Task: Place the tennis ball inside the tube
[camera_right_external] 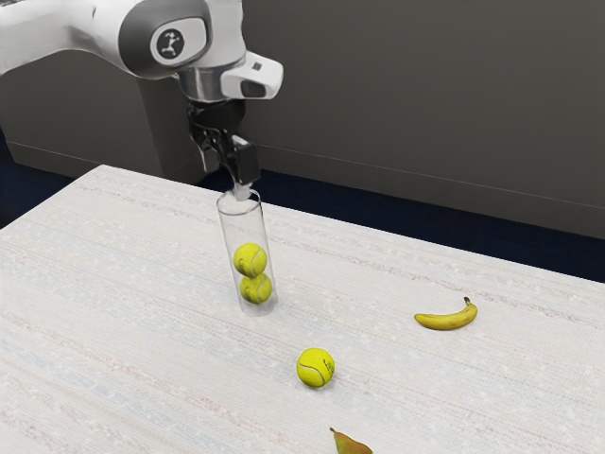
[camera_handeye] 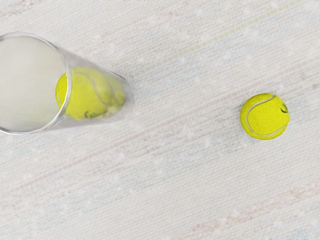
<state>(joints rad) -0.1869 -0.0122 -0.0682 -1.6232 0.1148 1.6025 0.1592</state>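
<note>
Banana [camera_right_external: 446,320], pear [camera_right_external: 351,445], loose tennis ball [camera_right_external: 316,367] around tube [camera_right_external: 232,227]; my gripper [camera_right_external: 236,178] (can't tell how wide) near rim; pale table [camera_right_external: 113,284], dark wall [camera_right_external: 397,104]

Only "C" reads clearly: start of dark lettering on the upper ball [camera_handeye: 82,97] inside the tube [camera_right_external: 227,232]; rest illegible. Loose ball [camera_right_external: 313,369] near the tube: dark print, unreadable. Arm [camera_right_external: 128,38] above the tube: round emblem [camera_right_external: 170,43], white branching lines on black.

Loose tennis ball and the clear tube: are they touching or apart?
Apart. The exterior view shows bare tabletop between the tube and the loose ball, and the wrist view shows a wide gap too.
</note>
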